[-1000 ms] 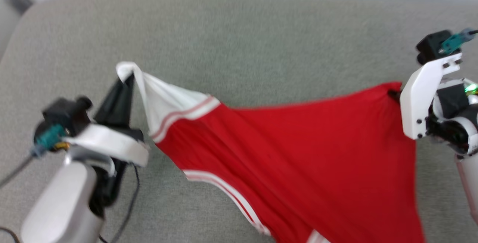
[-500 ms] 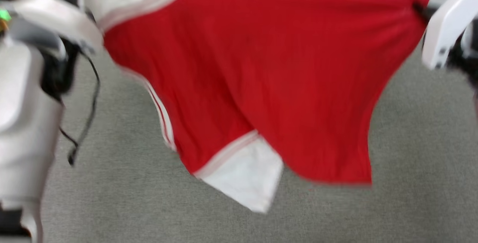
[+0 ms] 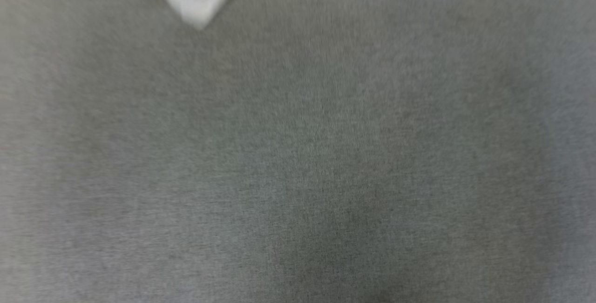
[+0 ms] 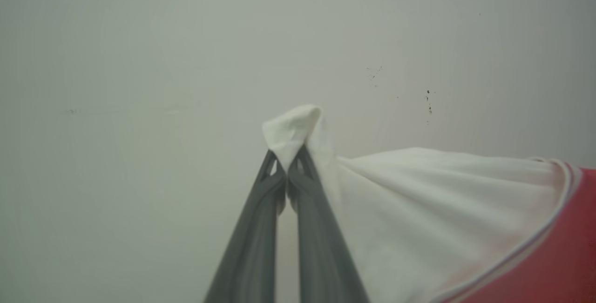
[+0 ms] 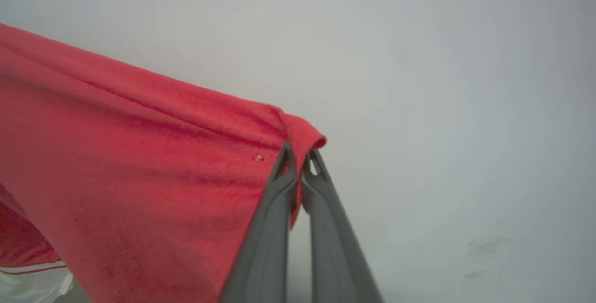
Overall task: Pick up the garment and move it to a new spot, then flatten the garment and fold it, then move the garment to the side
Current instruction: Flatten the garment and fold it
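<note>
Red garment (image 5: 139,154) | hem pinched in right gripper (image 5: 299,154) | white sleeve (image 4: 419,200) pinched in left gripper (image 4: 286,161)

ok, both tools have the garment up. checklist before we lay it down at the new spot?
1. Left tool shut on the white sleeve tip of the garment: ok.
2. Right tool shut on a red edge, cloth pinched between its fingers: ok.
3. Cloth spread between the tools without a twist: cannot tell; neither wrist view covers the whole span.
4. Hanging white corner clear of the grey surface: cannot tell.
5. Head view sharp enough to aim the drop: not ok, blurred.
</note>
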Available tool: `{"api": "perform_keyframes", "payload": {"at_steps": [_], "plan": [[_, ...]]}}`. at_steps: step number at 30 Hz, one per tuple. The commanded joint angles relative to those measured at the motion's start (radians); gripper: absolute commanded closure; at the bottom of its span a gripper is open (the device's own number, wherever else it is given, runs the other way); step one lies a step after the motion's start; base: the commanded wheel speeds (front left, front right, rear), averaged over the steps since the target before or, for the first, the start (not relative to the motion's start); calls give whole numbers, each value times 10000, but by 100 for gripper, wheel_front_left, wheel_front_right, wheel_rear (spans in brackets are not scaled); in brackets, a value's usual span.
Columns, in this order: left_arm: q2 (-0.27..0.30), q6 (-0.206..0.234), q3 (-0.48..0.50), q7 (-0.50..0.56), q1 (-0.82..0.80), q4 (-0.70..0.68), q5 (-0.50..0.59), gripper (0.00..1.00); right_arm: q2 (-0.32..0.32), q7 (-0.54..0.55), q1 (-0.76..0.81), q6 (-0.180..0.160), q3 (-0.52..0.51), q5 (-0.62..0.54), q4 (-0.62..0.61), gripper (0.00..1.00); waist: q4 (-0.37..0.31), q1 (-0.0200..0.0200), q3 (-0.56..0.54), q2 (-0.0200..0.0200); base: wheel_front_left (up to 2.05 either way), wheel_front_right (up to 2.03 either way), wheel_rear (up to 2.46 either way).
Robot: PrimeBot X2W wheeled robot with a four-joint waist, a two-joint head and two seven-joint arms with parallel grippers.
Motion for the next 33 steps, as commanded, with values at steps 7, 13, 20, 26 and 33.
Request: {"api": "perform_keyframes", "payload": {"at_steps": [7,13,20,26,33], "plan": [[357,-52,51,234,-1575,-427,120,100,-73,-646,-1864,-20,112,-282,262,100,-188,0,2529,-1,0,0,0],[325,57,201,202,-1659,-584,-106,100,90,-1065,-2774,-20,583,-125,820,100,-122,0,3593,-1,0,0,0],[170,26,284,-33,-1061,-416,-423,100,131,-1558,-3110,-18,1342,259,1821,100,8,0,4123,-1,0,0,0],[-173,-156,249,-386,-114,71,-854,100,13,-2131,-2595,-18,1940,691,2797,100,211,0,3811,-1,0,0,0],[-384,-386,235,-770,2302,393,-1494,100,-237,-2903,-598,-18,2917,1570,3205,100,438,0,2326,-1,0,0,0]]}}
